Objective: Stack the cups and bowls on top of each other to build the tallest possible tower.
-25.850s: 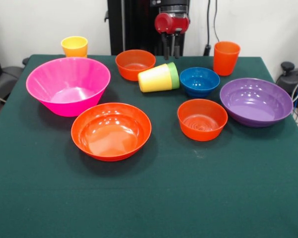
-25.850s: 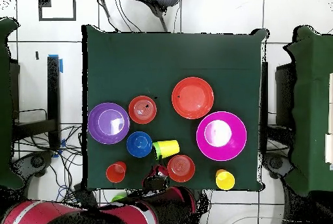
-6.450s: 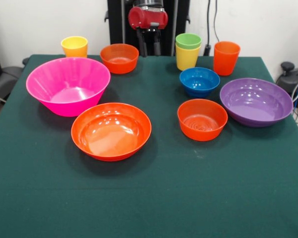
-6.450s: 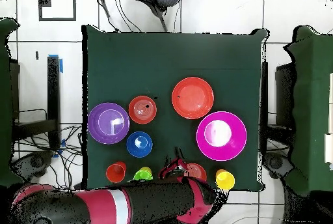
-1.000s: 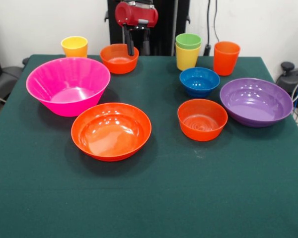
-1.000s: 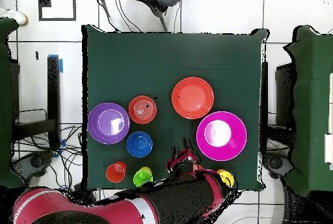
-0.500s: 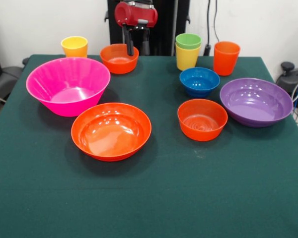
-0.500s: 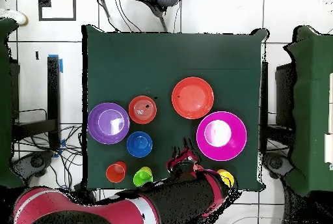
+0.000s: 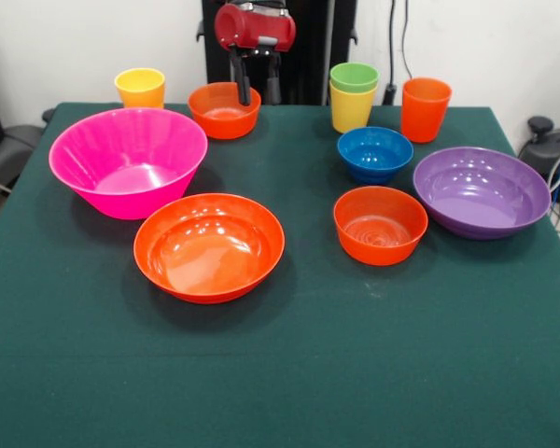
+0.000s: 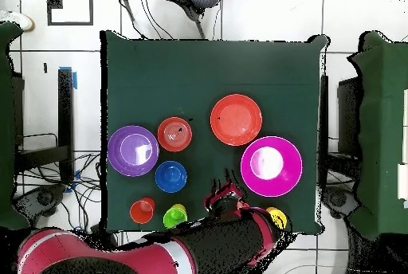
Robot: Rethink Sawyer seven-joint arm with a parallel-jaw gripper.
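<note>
A: Where is the end effector (image 9: 257,90), and why there?

B: It hangs at the far side of the bench (image 9: 280,373), its two dark fingers (image 9: 235,86) spread apart with nothing between them. Both fingers are up in the air beside the small orange bowl (image 9: 224,109), towards the middle of the table. I read that as lining up to pinch the bowl's wall, since a rim grip suits a wide, shallow piece.

A: Is it touching the bowl?

B: No, though from the front the fingertip overlaps the rim, and from overhead the arm covers that bowl altogether.

A: And the tower?

B: Not begun, beyond the green cup (image 9: 354,76) nested in a yellow cup (image 9: 352,107). Everything else stands apart and mouth-up: the pink bowl (image 9: 128,161), wide orange bowl (image 9: 209,245), purple bowl (image 9: 482,190), blue bowl (image 9: 374,152), the other small orange bowl (image 9: 380,224), the orange cup (image 9: 425,108), the lone yellow cup (image 9: 140,88).

A: Sensible base?

B: The pink bowl, probably, being widest and deepest.
</note>
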